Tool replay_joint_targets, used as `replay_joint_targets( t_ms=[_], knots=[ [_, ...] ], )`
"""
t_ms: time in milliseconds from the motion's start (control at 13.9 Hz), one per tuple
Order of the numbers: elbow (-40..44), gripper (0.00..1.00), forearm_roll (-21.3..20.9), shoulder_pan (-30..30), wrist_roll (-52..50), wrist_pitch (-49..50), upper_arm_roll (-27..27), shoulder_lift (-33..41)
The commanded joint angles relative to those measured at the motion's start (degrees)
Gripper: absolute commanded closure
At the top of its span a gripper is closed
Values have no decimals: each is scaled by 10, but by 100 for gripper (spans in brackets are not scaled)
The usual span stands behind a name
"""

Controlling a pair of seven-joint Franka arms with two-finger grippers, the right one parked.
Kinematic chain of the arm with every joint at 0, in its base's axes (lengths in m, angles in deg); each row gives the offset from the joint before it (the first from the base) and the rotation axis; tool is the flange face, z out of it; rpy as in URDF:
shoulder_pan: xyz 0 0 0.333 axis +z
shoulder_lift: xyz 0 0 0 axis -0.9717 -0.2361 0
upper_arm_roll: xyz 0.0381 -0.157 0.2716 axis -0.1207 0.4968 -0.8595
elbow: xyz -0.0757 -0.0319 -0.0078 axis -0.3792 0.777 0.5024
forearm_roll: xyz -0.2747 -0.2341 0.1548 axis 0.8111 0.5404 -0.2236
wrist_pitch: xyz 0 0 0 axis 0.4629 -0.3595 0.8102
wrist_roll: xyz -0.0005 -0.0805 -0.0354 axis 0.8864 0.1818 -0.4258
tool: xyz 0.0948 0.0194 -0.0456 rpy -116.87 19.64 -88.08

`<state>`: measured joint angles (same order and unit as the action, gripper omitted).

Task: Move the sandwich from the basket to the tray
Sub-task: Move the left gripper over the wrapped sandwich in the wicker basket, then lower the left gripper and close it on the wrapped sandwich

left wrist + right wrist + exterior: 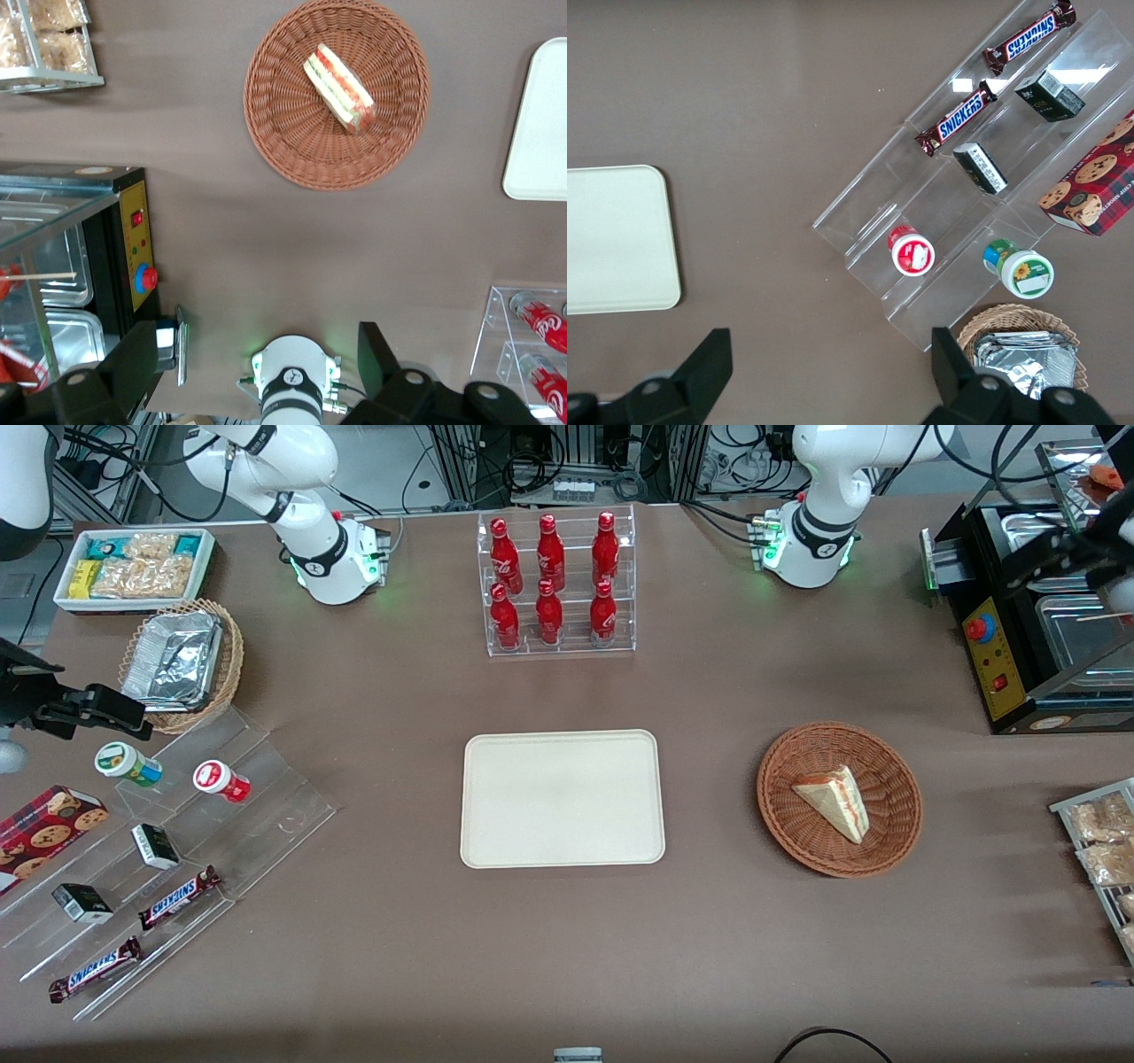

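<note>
Lying in the basket (840, 798), the sandwich (833, 802) had not been picked up. The gripper (257, 376) hung high above the surface (567, 957), well away from the basket, with its fingers spread wide and holding nothing. The tray (562, 798) sat beside the basket.

Counter (399, 708): plain grey-brown. Tray (562, 797): cream, no pattern. Basket (797, 833), at tray's 3 o'clock: reddish-brown, woven wicker. Sandwich (833, 802) in it: pale bread w/ red + green filling stripes along cut edge. Bottles (550, 553), at tray's 12 o'clock: glossy red w/ white script. End effector (257, 341): black, fingers spread wide, up over counter nr the black-and-yellow case (133, 239) w/ red button.
</note>
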<state>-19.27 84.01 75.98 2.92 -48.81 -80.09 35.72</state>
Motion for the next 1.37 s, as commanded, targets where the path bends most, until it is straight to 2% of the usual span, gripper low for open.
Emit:
replay_joint_targets(
  t_ms=[0,216,288,504,720,1008,1296],
  knots=[
    [-1,0,-6,-10,-15,-29,-6,-44],
    [-27,0,3,-10,-63,-96,-6,-74],
    [-54,0,20,-11,-122,-134,-5,-78],
    [-156,0,23,-24,-227,-250,0,-70],
    [-224,0,23,-31,-339,-347,1,-70],
    [-290,0,23,-48,-420,-457,8,-75],
    [-341,0,23,-61,-437,-553,8,-87]
  ],
)
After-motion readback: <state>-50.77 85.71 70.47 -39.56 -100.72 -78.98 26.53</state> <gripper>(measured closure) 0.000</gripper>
